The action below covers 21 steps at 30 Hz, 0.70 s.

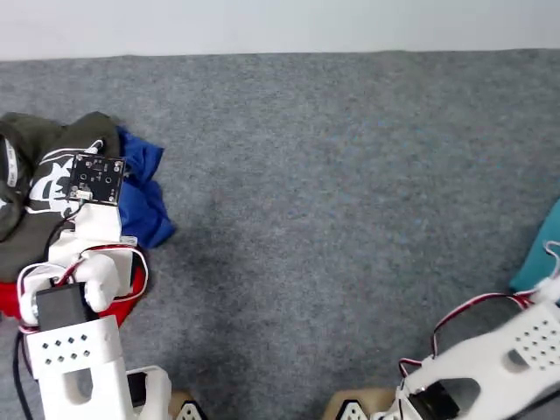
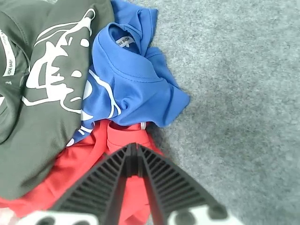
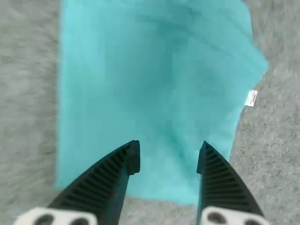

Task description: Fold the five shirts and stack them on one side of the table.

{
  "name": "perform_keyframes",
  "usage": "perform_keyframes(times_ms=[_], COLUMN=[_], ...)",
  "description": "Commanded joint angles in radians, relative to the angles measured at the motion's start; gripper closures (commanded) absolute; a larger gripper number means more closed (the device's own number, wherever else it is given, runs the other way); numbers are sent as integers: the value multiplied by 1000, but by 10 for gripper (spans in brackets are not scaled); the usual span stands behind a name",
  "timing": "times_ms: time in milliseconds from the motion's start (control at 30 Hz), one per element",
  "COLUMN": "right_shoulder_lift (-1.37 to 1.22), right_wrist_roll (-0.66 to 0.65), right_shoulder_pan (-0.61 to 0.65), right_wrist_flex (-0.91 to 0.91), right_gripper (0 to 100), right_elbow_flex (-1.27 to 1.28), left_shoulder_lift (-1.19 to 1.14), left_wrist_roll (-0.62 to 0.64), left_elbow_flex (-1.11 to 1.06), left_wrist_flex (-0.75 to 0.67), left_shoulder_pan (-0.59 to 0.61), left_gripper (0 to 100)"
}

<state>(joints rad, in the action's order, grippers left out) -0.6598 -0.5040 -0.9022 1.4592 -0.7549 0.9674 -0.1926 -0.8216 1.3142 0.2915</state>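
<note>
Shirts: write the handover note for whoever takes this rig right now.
Claws: left claw shut, over the red shirt; right claw open, over the teal shirt.
Things: dark green shirt, blue shirt and red shirt lie crumpled in a heap at the left of the table; teal shirt lies flat at its right edge.
Done: teal shirt looks folded.
Left: fold the heap, stack all.

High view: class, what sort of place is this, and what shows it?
Probably a robotics lab bench: grey carpeted table, white left arm and right arm at its edge, a shirt heap.
</note>
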Motion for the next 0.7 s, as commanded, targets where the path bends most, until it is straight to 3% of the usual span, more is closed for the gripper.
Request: perform_keyframes(times_ms=[0, 367, 667], right_shoulder_lift=[148, 209, 160], right_wrist_roll=[81, 284, 319], right_shoulder_pan=[70, 189, 159], right_wrist_flex=[62, 257, 176], right_gripper=[791, 794, 794], right_elbow_flex=[-35, -35, -26], left_shoulder_lift=[17, 17, 15], left_wrist_roll=[0, 0, 0], left_elbow_flex=[5, 5, 4], left_wrist_flex=[5, 6, 5], left_shoulder_pan=[-8, -3, -6], left_gripper=[996, 996, 996])
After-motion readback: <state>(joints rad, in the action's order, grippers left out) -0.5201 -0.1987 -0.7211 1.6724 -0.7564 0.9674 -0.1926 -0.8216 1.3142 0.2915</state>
